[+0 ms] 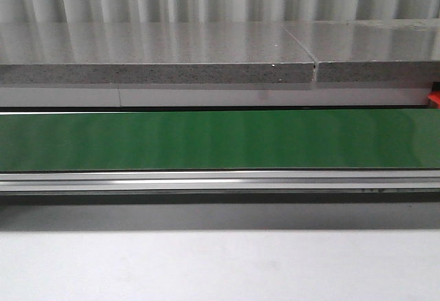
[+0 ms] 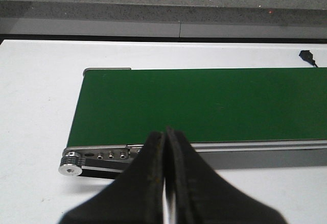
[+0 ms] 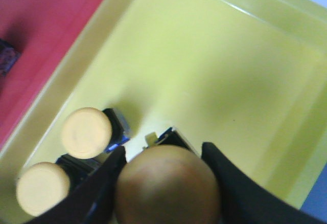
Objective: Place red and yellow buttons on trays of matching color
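In the right wrist view my right gripper (image 3: 163, 150) is shut on a yellow button (image 3: 167, 185), its cap dark in shadow, held well above the floor of the yellow tray (image 3: 204, 55). Two more yellow buttons (image 3: 87, 132) (image 3: 42, 188) stand in that tray beside my fingers. The red tray (image 3: 46, 24) adjoins it, with a dark object (image 3: 7, 60) barely showing at the picture's edge. My left gripper (image 2: 166, 132) is shut and empty, hovering at the near rail of the green conveyor belt (image 2: 204, 104). The front view shows neither gripper. No red button is in view.
The green belt (image 1: 220, 139) runs across the front view with nothing on it, a grey stone ledge (image 1: 158, 53) behind it and white table (image 1: 220, 266) in front. A small black plug (image 2: 306, 56) lies on the table beyond the belt. The belt's roller end (image 2: 71, 163) is near my left gripper.
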